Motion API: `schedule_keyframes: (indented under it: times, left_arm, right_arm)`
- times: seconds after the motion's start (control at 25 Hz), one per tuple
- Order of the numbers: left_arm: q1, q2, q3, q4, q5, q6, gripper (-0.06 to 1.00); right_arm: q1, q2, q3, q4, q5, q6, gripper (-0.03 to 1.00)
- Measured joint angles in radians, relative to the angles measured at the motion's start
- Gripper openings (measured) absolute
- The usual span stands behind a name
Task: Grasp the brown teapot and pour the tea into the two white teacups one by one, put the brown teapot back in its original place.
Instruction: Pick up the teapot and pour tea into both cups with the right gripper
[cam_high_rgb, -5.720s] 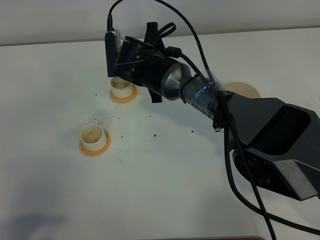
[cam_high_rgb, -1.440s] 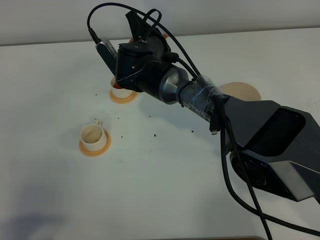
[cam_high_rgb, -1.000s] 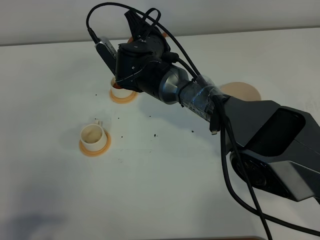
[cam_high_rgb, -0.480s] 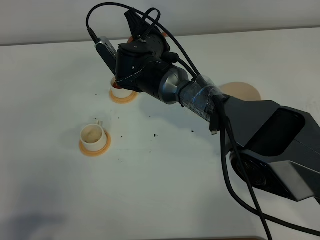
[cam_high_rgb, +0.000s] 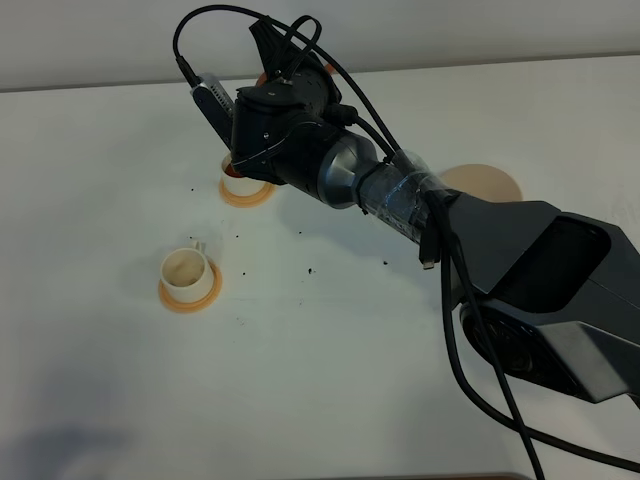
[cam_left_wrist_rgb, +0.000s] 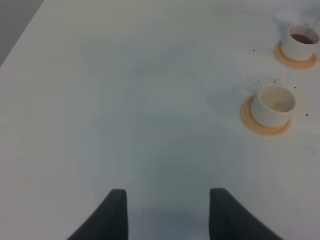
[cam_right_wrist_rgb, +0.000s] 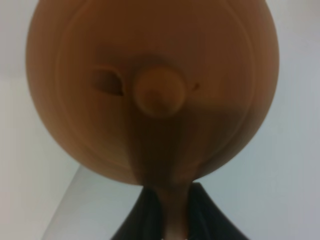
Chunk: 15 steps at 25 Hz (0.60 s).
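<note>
Gripping teapot (cam_right_wrist_rgb: 150, 90) handle tight in right end effector (cam_right_wrist_rgb: 169, 220); tilt over far cup (cam_left_wrist_rgb: 299, 46) unchanged this past second, so probably mid-pour. Left end effector (cam_left_wrist_rgb: 167, 215) gaping, empty.

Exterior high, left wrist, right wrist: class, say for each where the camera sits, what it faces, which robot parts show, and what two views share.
Exterior high: above the table, looking down; shows the right arm over the far teacup.
Left wrist: on the left arm, facing across the table; shows the open left hand.
Right wrist: on the right arm, facing the brown teapot in the right hand.
Shared: exterior high and left wrist show the near teacup.
</note>
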<state>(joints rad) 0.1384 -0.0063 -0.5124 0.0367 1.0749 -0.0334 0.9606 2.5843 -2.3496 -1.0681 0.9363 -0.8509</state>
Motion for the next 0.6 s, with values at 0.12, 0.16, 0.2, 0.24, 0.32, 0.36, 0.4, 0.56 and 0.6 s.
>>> schedule_keyframes:
  times: [0.12, 0.16, 0.2, 0.24, 0.32, 0.36, 0.4, 0.56, 0.6]
  left_arm:
    - [0.000, 0.000, 0.000, 0.000, 0.000, 0.000, 0.38]
    - [0.000, 0.000, 0.000, 0.000, 0.000, 0.000, 0.38]
    - [0.000, 0.000, 0.000, 0.000, 0.000, 0.000, 0.38]
    - [0.000, 0.000, 0.000, 0.000, 0.000, 0.000, 0.38]
    - [0.000, 0.000, 0.000, 0.000, 0.000, 0.000, 0.38]
    - [0.000, 0.000, 0.000, 0.000, 0.000, 0.000, 0.38]
    - [0.000, 0.000, 0.000, 0.000, 0.000, 0.000, 0.38]
    - [0.000, 0.000, 0.000, 0.000, 0.000, 0.000, 0.38]
    - [0.000, 0.000, 0.000, 0.000, 0.000, 0.000, 0.38]
  right_arm:
    - [0.000, 0.000, 0.000, 0.000, 0.001, 0.000, 0.09]
    - [0.000, 0.000, 0.000, 0.000, 0.001, 0.000, 0.09]
    - [0.000, 0.000, 0.000, 0.000, 0.003, 0.000, 0.09]
    - [0.000, 0.000, 0.000, 0.004, 0.003, 0.000, 0.09]
    - [0.000, 0.000, 0.000, 0.014, 0.007, 0.000, 0.09]
    - [0.000, 0.000, 0.000, 0.023, 0.010, 0.000, 0.09]
    - [0.000, 0.000, 0.000, 0.036, 0.011, 0.000, 0.09]
    - [0.000, 0.000, 0.000, 0.072, 0.023, 0.011, 0.09]
    - [0.000, 0.000, 0.000, 0.074, 0.026, 0.020, 0.09]
